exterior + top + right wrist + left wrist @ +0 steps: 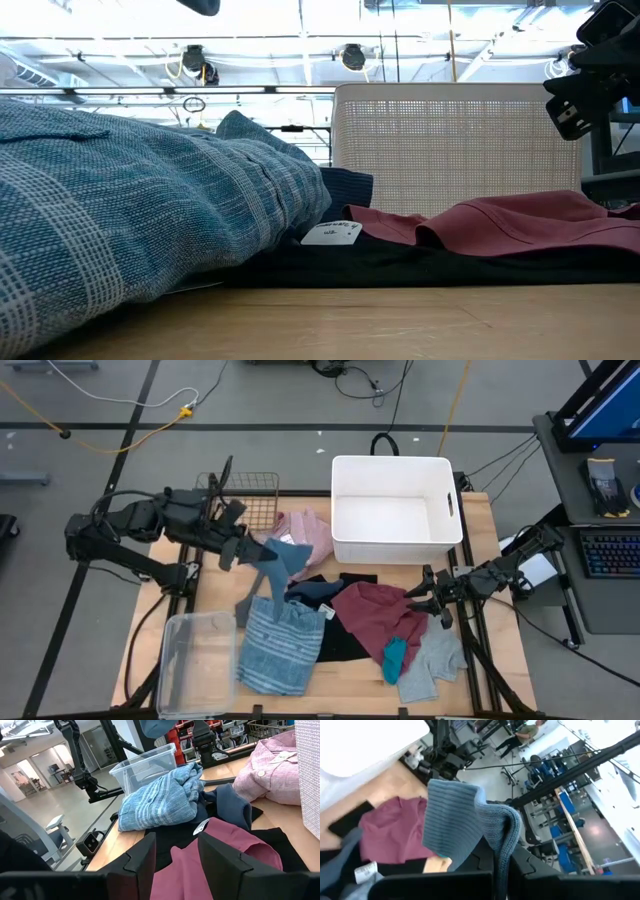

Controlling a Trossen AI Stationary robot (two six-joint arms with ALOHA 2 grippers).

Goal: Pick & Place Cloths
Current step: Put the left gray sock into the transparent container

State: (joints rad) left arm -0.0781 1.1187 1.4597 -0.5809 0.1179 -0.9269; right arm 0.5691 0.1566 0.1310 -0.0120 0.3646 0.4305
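My left gripper point(243, 550) point(502, 870) is raised over the table's left half, shut on a blue-grey ribbed cloth point(278, 557) point(462, 817). Below it the other cloths lie in a pile on the table: blue striped point(278, 645), dark blue point(315, 592), black point(338, 642), maroon point(375, 615), small teal point(395, 657), grey point(435, 660) and the pink shirt point(305, 530). My right gripper point(432, 598) point(175, 855) waits at the right edge. It is open, raised, and points across the maroon cloth. My left gripper pinches the ribbed cloth between its two fingers at a gathered fold point(504, 842). The cloth drapes over and past the fingertips, hiding the place of contact. It hangs slack and, in the right wrist view point(157, 727), clear of the pile.
A white basket point(345, 510) stands at the far middle and a clear plastic bin point(190, 660) at the near left corner. A wire basket point(255, 500) sits at the far left beside the pink shirt. Bare wood shows along the near edge point(400, 320).
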